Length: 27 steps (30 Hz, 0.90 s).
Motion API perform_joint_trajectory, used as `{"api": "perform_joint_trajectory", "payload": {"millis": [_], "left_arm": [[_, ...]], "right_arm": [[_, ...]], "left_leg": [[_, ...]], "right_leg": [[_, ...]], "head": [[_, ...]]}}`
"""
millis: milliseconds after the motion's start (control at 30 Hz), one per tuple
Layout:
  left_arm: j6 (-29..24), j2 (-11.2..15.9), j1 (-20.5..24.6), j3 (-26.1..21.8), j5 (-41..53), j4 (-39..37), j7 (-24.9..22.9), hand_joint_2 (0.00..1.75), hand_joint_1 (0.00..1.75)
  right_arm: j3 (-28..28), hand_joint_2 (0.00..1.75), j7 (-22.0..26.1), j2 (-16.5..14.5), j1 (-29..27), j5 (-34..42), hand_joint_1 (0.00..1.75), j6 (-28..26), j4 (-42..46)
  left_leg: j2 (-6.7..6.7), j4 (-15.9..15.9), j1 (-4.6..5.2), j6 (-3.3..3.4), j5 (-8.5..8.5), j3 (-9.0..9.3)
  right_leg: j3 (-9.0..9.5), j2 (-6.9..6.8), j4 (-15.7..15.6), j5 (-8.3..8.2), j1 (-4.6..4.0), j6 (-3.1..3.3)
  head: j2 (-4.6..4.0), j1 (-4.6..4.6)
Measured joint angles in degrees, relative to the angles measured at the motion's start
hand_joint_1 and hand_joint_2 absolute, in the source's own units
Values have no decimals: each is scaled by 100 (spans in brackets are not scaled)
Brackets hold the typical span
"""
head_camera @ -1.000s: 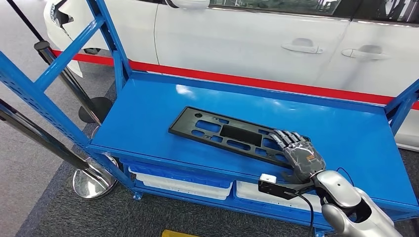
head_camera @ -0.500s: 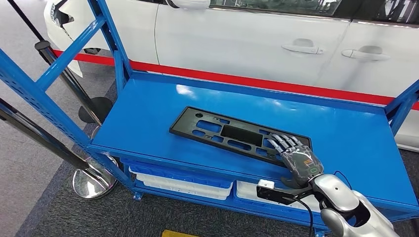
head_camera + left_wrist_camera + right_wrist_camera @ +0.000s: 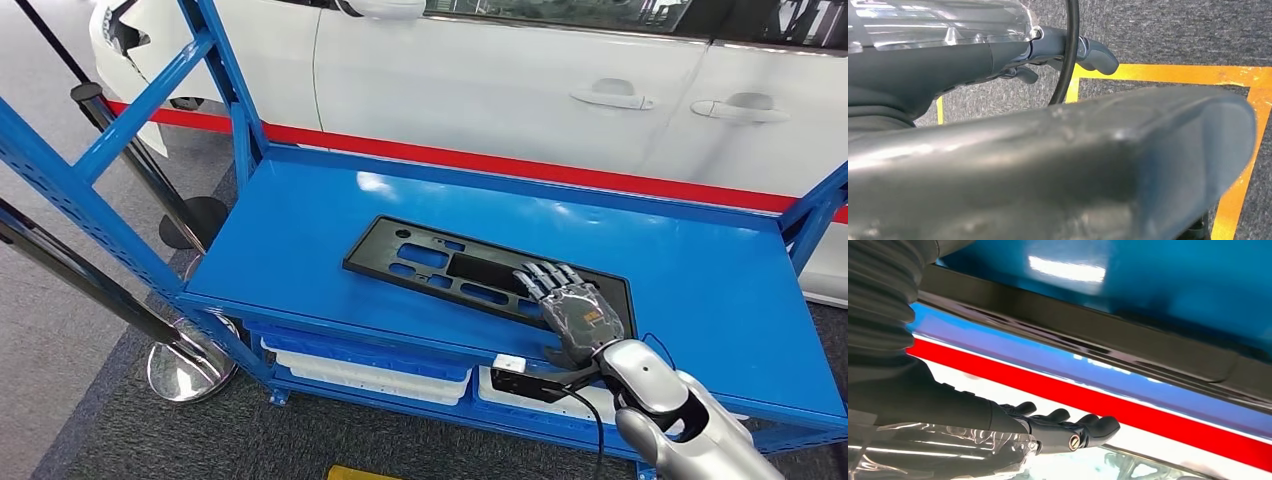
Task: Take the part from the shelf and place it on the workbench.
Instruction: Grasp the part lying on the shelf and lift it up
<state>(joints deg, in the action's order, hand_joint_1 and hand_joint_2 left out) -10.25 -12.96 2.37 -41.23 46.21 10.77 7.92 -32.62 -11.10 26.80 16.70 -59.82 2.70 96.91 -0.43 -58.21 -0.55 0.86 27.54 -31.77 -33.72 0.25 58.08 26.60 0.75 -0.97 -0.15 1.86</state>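
Note:
The part (image 3: 450, 265) is a flat black plate with several cut-outs, lying on the top deck of the blue shelf (image 3: 300, 230). My right hand (image 3: 572, 310) reaches over the part's near right end with its fingers stretched out. In the right wrist view the dark fingers (image 3: 1063, 427) stay straight and apart from the part's long black edge (image 3: 1088, 335), with a gap between them. My left hand (image 3: 1058, 45) hangs over grey carpet with yellow floor tape and holds nothing.
A white car (image 3: 500, 80) behind a red barrier belt stands close behind the shelf. Blue uprights (image 3: 225, 70) frame the shelf's left side, and another rises at the right. White bins (image 3: 370, 375) sit on the lower level. A chrome stanchion base (image 3: 190, 365) stands at the left.
My right hand has slid to the left along the part's near right end. The part itself has barely shifted.

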Motion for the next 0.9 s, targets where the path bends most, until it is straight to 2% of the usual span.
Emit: {"api": "perform_joint_trajectory", "payload": {"millis": [100, 133, 167, 267, 300, 367, 433, 533, 900], "left_arm": [[2, -8, 1, 0, 2, 0, 8, 0, 0], [2, -10, 1, 0, 2, 0, 10, 0, 0], [1, -13, 1, -1, 1, 0, 10, 0, 0], [-8, -20, 1, -2, -2, -1, 10, 0, 0], [-12, -24, 1, -3, -4, -1, 10, 0, 0], [-20, -33, 1, -7, -16, 0, 14, 0, 0], [-24, -41, 1, -10, -35, 0, 21, 0, 0], [-29, -48, 0, -17, -49, -1, 38, 0, 0], [-31, -57, -3, -50, -63, 0, 74, 0, 0]], "right_arm": [[-79, 175, -39, -161, 173, -46, 0, 10, -277], [-101, 175, -60, -205, 217, -62, 5, 11, -366], [-119, 175, -78, -240, 252, -75, 23, 12, -444], [-154, 175, -134, -315, 308, -106, 119, 9, -624], [-160, 175, -154, -334, 320, -121, 137, 5, -676], [-167, 175, -204, -368, 346, -165, 152, -5, -791], [-169, 175, -247, -383, 365, -198, 162, -15, -893], [-163, 175, -275, -385, 381, -214, 164, -50, -1007], [98, 175, -339, -373, 345, -219, 156, -109, -1090]], "left_leg": [[0, -1, 0, 0, 0, 1], [0, -1, 0, 0, 0, 0], [0, -1, 0, 0, 0, 0], [-1, -1, 0, 0, 0, 0], [-1, -1, 0, 0, 0, 0], [-1, -1, 0, 0, 0, 0], [-1, -2, 0, 1, 0, 0], [-1, -2, 0, 1, 1, 0], [-2, -6, 0, 1, 1, 4]], "right_leg": [[0, -1, 0, 0, 0, 0], [1, -2, 0, 0, 1, 0], [1, -2, 0, 0, 1, 0], [1, -3, 0, 0, 1, 0], [1, -3, 0, 0, 1, 0], [1, -4, -1, 0, 2, 0], [1, -4, -1, 0, 2, 0], [1, -5, -2, 0, 2, 0], [5, -7, -2, 0, 1, 0]], "head": [[0, 0], [0, 0], [0, 0], [0, 0], [0, 0], [0, 0], [0, 0], [0, 0], [0, 0]]}}
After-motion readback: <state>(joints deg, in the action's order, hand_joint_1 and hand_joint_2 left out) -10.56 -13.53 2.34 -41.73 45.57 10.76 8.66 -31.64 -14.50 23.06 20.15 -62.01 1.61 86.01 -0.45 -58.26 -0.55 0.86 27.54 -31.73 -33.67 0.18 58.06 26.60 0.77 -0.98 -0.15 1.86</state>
